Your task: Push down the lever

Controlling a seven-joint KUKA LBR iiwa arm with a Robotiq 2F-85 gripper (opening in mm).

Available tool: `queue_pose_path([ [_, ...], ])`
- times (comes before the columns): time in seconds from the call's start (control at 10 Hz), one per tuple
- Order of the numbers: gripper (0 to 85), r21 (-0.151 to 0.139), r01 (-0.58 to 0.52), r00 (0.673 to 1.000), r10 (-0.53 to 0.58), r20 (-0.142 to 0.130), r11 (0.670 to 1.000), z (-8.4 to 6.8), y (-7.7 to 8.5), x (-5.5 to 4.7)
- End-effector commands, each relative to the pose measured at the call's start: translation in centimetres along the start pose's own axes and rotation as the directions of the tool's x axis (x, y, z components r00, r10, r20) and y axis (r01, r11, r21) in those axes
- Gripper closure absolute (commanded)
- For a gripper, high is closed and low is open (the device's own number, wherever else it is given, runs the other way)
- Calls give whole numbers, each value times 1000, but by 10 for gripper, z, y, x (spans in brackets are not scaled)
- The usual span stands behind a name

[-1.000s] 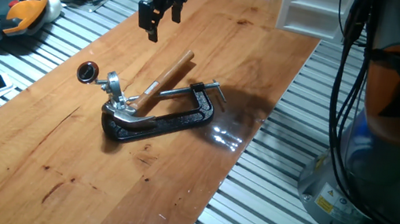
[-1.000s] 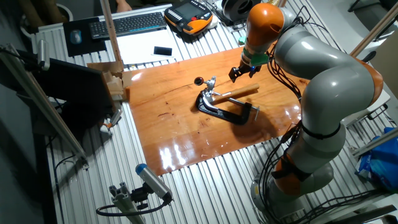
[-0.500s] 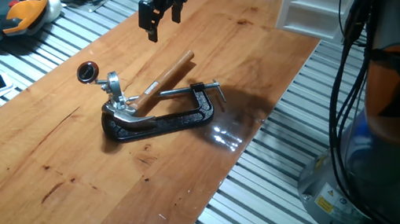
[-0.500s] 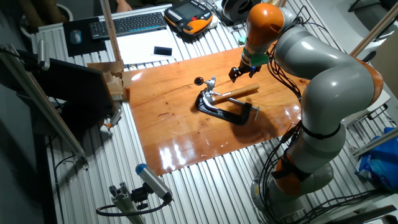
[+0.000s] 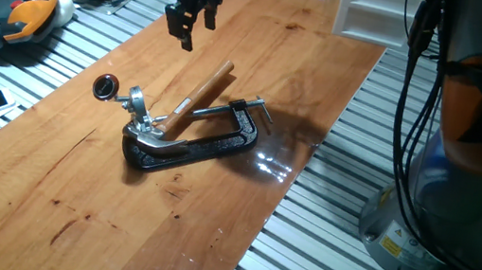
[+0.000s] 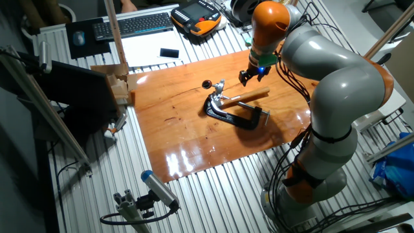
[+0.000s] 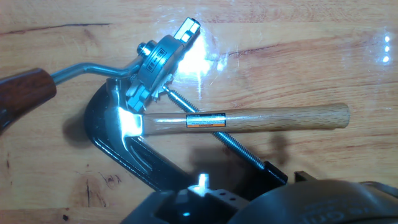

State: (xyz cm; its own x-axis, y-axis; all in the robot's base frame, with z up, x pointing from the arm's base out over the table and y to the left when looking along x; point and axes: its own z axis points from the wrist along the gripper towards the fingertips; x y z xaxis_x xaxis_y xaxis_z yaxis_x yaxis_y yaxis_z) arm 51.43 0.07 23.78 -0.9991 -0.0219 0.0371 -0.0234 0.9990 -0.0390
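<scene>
Not much done yet, by the looks of it. Claw (image 5: pixel 188 24) up in the air over the far end of the desk (image 5: pixel 68 205), well apart from everything, holding nothing; fingers are wide open. Lever (image 5: pixel 116 92) untouched: thin bent rod with a dark-reddish knob, sticking out from the silvery fitting (image 5: pixel 138 103) at the left end of the black clamp (image 5: pixel 190 143), knob raised off the wood. Wooden hammer handle (image 5: pixel 199 96) lying across the clamp. Probably everything left: getting over the knob, coming down onto it, then pressing.
</scene>
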Motion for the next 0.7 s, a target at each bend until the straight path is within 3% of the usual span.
queue_pose_path([
  [0.0, 850, 0, 0, 1000, 0, 0, 1000, 1, 0, 0],
  [0.6, 850, -15, -7, 1000, 7, 15, 1000, 6, 2, -2],
])
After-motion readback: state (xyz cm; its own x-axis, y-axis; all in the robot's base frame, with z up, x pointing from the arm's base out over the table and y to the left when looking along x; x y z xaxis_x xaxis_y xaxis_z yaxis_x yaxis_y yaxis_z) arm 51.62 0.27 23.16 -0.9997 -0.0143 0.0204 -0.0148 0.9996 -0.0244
